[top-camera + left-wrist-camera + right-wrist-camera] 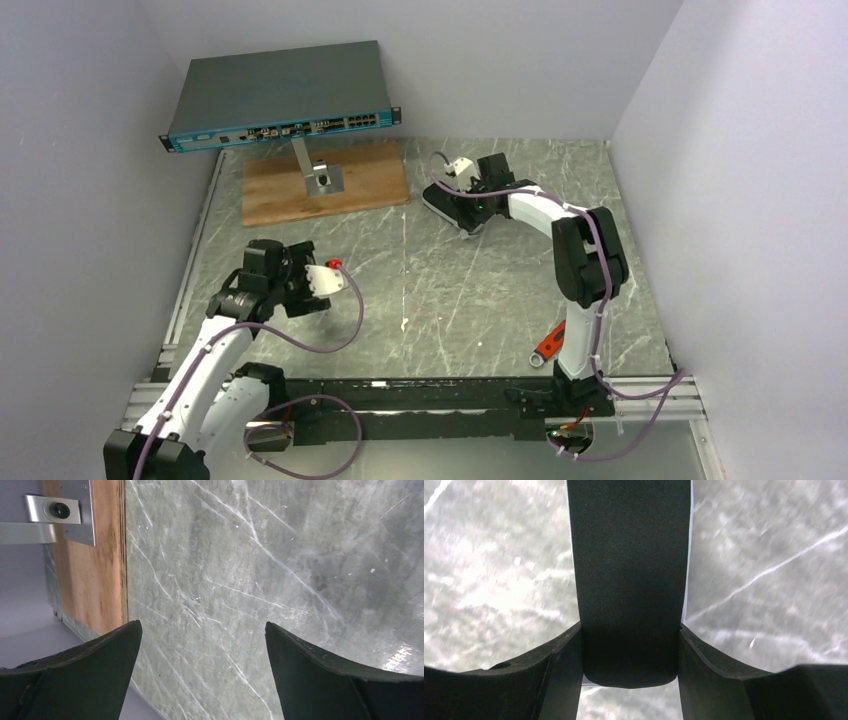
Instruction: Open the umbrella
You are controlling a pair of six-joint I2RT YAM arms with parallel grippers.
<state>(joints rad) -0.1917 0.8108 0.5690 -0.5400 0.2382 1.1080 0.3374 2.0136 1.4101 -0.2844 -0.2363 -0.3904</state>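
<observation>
clamping across the width of the umbrella (629,555), the right gripper (468,212) has a finger pressed on each flank of it. the wrist view shows a dark folded bundle with a thin pale edge, and i take it for the folded umbrella, though no handle or shaft can be made out. its rounded end sits right between the fingers and its long axis runs straight away from the gripper. from above, it lies low on the far right part of the table, slanting from far-left to near-right. whether it rests on the surface or is just lifted i cannot tell.

the left gripper (202,630) hangs over bare stone at the near left with its fingers spread wide and nothing between them. it is well apart from the umbrella, which lies to its far right, so the right arm is the nearer one by a long way. opening the canopy likely needs a second hold further along that axis, so the left arm would have to cross toward the bundle's free end.

the table (450,300) is grey-green marbled stone with pale veins, hard and probably slick. a wooden board (370,185) lies at the far left beneath a network switch (280,95) on a stand, and a red-handled tool (548,345) sits by the right arm's base. plain pale walls close in on three sides, tight for a spreading canopy.
</observation>
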